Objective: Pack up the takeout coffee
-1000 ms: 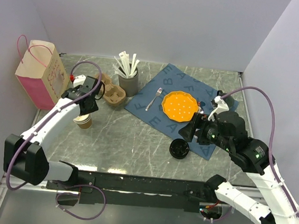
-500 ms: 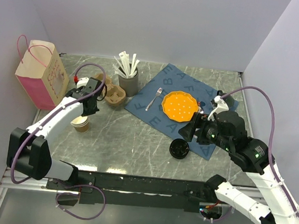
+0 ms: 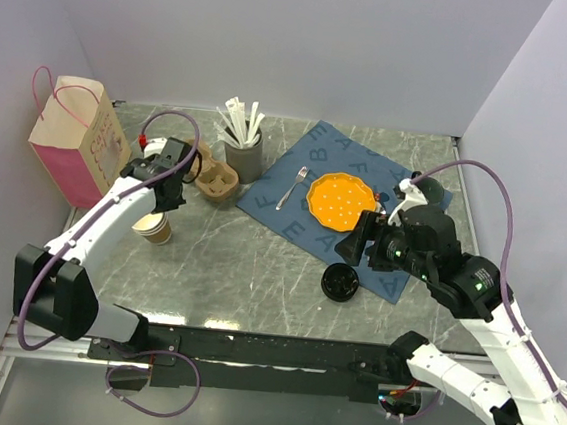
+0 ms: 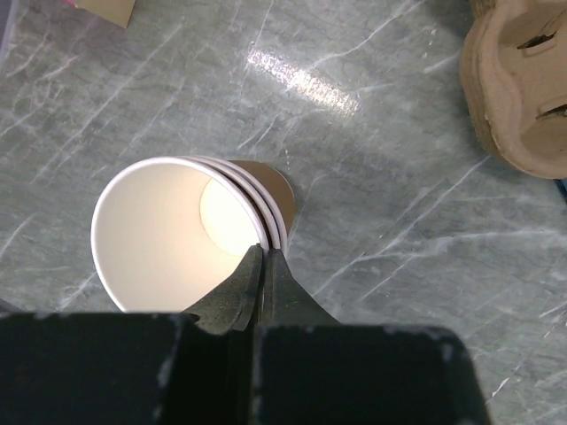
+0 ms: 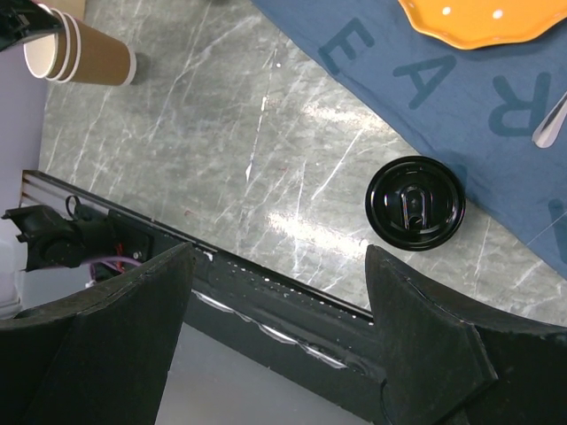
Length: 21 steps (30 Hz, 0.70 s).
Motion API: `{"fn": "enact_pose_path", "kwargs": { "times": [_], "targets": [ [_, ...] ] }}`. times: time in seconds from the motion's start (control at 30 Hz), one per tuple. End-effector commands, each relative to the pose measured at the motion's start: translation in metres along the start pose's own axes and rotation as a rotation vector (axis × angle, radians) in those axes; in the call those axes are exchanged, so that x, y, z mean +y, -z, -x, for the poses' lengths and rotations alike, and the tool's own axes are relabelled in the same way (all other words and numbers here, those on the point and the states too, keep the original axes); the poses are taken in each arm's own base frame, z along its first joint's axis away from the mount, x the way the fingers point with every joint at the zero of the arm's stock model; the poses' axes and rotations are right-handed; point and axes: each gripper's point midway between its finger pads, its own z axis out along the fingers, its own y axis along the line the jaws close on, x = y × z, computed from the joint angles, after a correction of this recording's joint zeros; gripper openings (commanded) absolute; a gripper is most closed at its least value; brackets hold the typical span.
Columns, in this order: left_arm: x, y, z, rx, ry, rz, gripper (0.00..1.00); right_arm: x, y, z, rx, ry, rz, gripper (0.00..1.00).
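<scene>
Packing has not begun, by the look of it. Nearest, at 5 o'clock on the grey marbled table (image 3: 248, 264), lies a round black plastic sip lid. It is free of both arms, at the near edge of a blue lettered cloth (image 3: 283, 213). The right gripper (image 5: 279, 266) hovers over it, fingers spread wide, touching nothing.

At 9 o'clock the left gripper (image 4: 264, 258) has its fingers pressed together on the rim of a tilted stack of lidless kraft-brown paper cups (image 4: 168, 235) with pale insides (the task's coffee cups).

Farther off at 10 o'clock sits a moulded cardboard cup carrier (image 3: 216, 178). Beyond it, against the left wall, is a pink and kraft paper bag (image 3: 69, 147) with cord handles. The lid is well apart from both.

Left to do, in my judgement: take a cup from the stack, put the black lid on it, set it in the carrier.

Hidden: the bag's inside; part of the carrier, behind the left arm.
</scene>
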Motion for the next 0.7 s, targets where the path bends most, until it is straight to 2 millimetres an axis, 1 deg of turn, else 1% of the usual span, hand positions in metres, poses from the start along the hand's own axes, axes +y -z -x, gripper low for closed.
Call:
{"fn": "enact_pose_path", "kwargs": {
  "times": [0.0,0.07,0.17,0.2,0.27,0.3,0.37,0.47,0.57,0.6,0.63,0.67],
  "targets": [
    [0.006,0.008,0.016,-0.042,-0.033,0.02,0.01,0.008,0.0,0.013,-0.047,0.007,0.029,0.85],
    [0.011,0.007,0.013,-0.016,-0.072,0.054,0.01,0.009,0.001,0.015,-0.049,0.01,0.031,0.85],
    [0.011,0.002,0.013,0.002,-0.127,0.073,0.01,0.009,0.001,0.016,-0.053,0.014,0.031,0.85],
    [0.01,0.001,0.014,0.007,-0.141,0.08,0.03,0.009,0.001,0.016,-0.052,0.014,0.03,0.85],
    [0.01,0.0,0.015,0.015,-0.161,0.085,0.14,0.009,0.001,0.016,-0.051,0.018,0.031,0.86],
    [0.007,-0.002,0.013,0.024,-0.169,0.076,0.12,0.009,0.001,0.016,-0.05,0.018,0.03,0.85],
    [-0.001,-0.003,0.009,0.046,-0.181,0.029,0.01,0.01,0.001,0.017,-0.049,0.017,0.033,0.85],
    [-0.006,-0.004,0.003,0.057,-0.17,-0.002,0.01,0.011,0.0,0.017,-0.048,0.017,0.032,0.85],
    [-0.005,-0.001,0.006,0.053,-0.172,0.006,0.01,0.01,0.001,0.018,-0.05,0.016,0.03,0.85],
    [-0.004,0.0,0.01,0.041,-0.174,0.015,0.01,0.01,0.001,0.017,-0.049,0.016,0.028,0.85],
    [-0.003,0.001,0.013,0.035,-0.178,0.017,0.08,0.01,0.001,0.017,-0.048,0.016,0.029,0.85],
    [-0.003,0.001,0.014,0.036,-0.187,0.021,0.09,0.01,0.0,0.017,-0.048,0.018,0.03,0.85]
  ]
}}
